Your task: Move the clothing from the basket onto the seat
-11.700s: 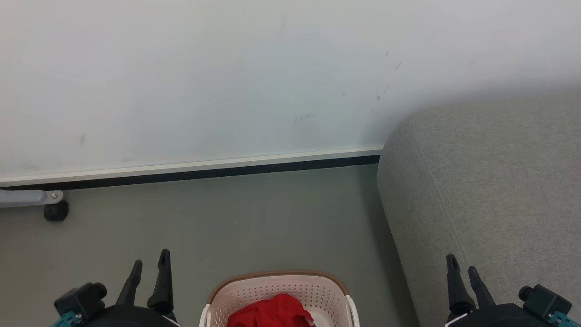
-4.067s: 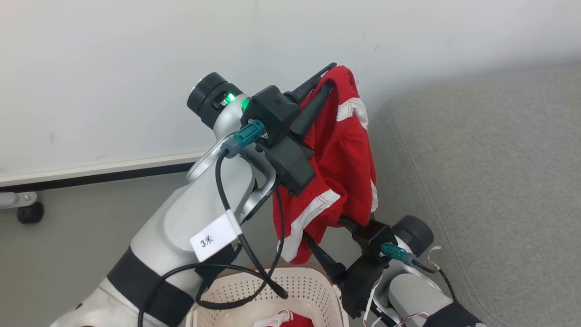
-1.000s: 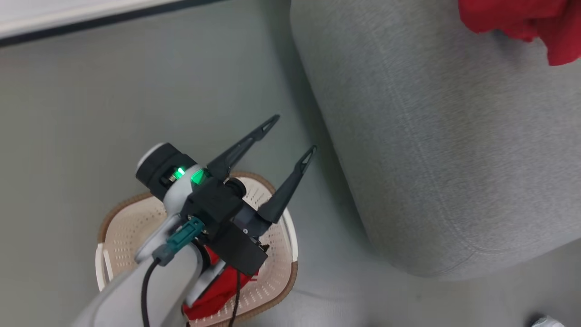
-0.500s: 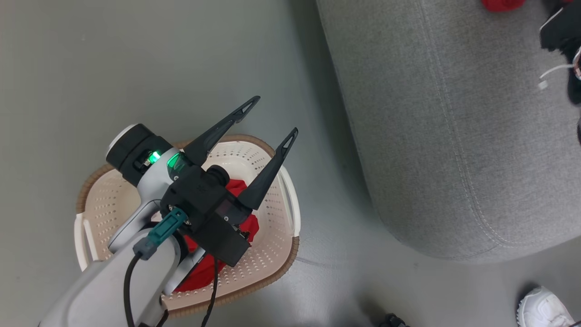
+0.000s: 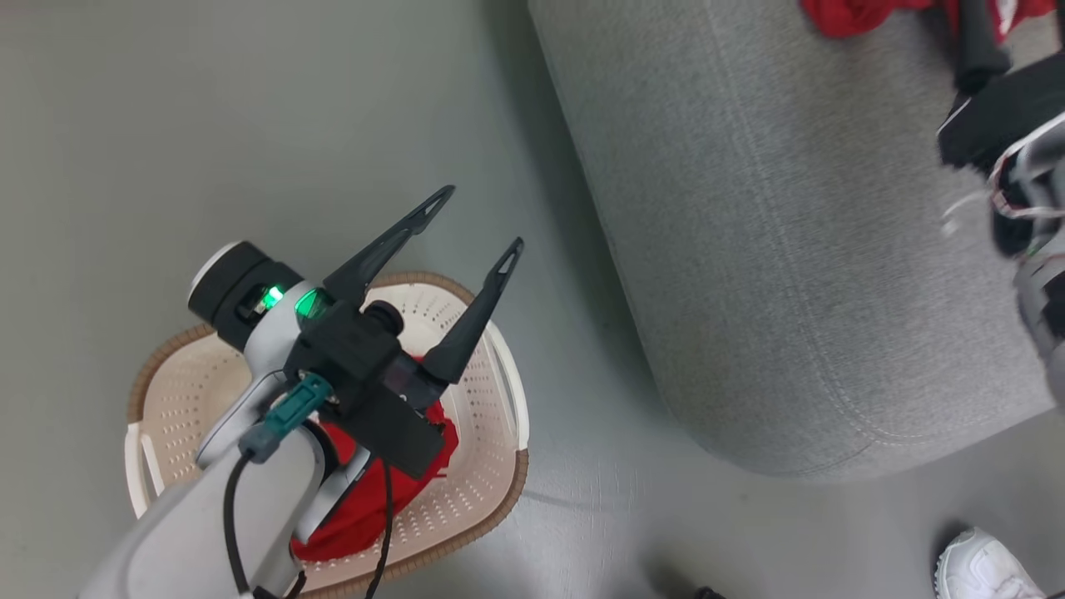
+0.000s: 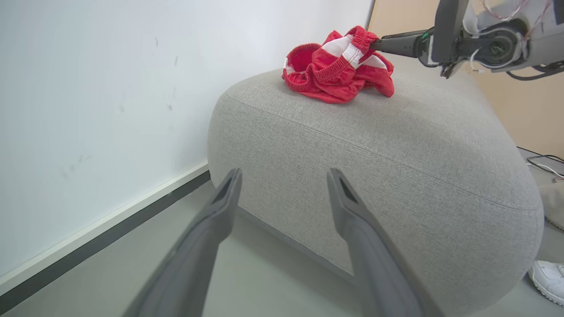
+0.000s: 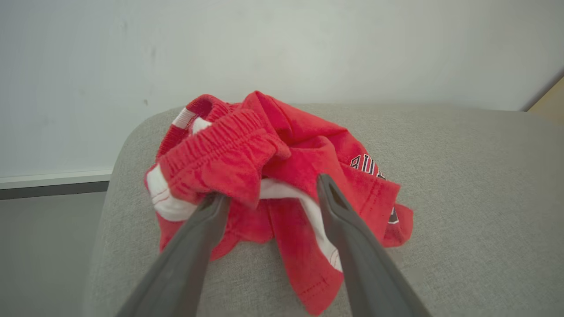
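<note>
One red and white garment of the clothing (image 7: 264, 149) lies crumpled on top of the grey seat (image 7: 462, 176), near its rounded end. My right gripper (image 7: 269, 190) is open, its fingertips spread on either side of a fold and resting against the fabric. The left wrist view shows the same garment (image 6: 339, 70) with a right finger (image 6: 396, 44) touching it. A second red garment (image 5: 358, 516) lies in the cream basket (image 5: 503, 391) on the floor. My left gripper (image 5: 476, 223) hangs open and empty above the basket's far rim, pointing towards the seat (image 5: 790, 249).
The basket stands on the grey floor, a short gap from the seat's rounded end. A white wall with a dark baseboard (image 6: 110, 229) runs behind. A person's white shoe (image 5: 982, 566) is on the floor at the lower right, and cables (image 6: 544, 163) lie beyond the seat.
My right gripper has opened and let go of the red garment, which now rests on the seat. The head camera has shifted. My left gripper stays open over the basket.
</note>
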Tool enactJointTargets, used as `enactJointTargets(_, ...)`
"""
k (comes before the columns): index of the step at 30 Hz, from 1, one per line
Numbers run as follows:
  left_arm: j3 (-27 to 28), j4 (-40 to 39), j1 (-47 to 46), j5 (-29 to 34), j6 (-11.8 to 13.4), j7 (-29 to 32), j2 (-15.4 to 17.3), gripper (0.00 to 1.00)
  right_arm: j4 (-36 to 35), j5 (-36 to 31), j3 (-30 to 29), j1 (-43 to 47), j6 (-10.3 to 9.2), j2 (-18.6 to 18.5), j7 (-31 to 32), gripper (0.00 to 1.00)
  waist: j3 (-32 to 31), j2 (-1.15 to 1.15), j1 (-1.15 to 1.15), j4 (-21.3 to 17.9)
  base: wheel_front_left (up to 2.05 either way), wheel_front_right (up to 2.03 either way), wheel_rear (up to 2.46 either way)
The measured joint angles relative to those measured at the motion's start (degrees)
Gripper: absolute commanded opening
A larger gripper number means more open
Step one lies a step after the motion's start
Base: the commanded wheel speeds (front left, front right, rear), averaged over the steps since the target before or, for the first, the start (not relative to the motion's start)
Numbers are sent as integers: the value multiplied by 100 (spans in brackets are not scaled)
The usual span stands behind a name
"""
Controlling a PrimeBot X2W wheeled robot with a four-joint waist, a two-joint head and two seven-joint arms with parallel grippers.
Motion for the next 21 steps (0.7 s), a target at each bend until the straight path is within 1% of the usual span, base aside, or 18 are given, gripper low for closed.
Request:
enactJointTargets(5,151,275,50,-227,54,-186,-109,100,-111,-109,148,378,52,178,-7,100,-262,0,-1,-17,0,0,0)
enactJointTargets(8,250,443,119,-303,101,-316,-172,100,-211,-214,215,519,67,218,-9,100,-454,0,-1,-6,0,0,0)
enactJointTargets(11,425,690,168,-420,203,-472,-250,100,-487,-304,260,698,68,252,-10,100,-733,0,-1,48,0,0,0)
enactJointTargets(18,858,1143,523,-683,436,-637,-252,100,-960,-402,339,1120,67,396,-48,100,-1234,-1,-1,258,0,0,0)
enactJointTargets(19,858,1143,523,-683,436,-637,-252,100,-960,-402,339,1120,67,396,-48,100,-1234,-1,-1,258,0,0,0)
enactJointTargets(21,1058,1325,747,-772,547,-703,-231,100,-1112,-402,338,1397,58,475,-48,100,-1452,-2,-1,386,0,0,0)
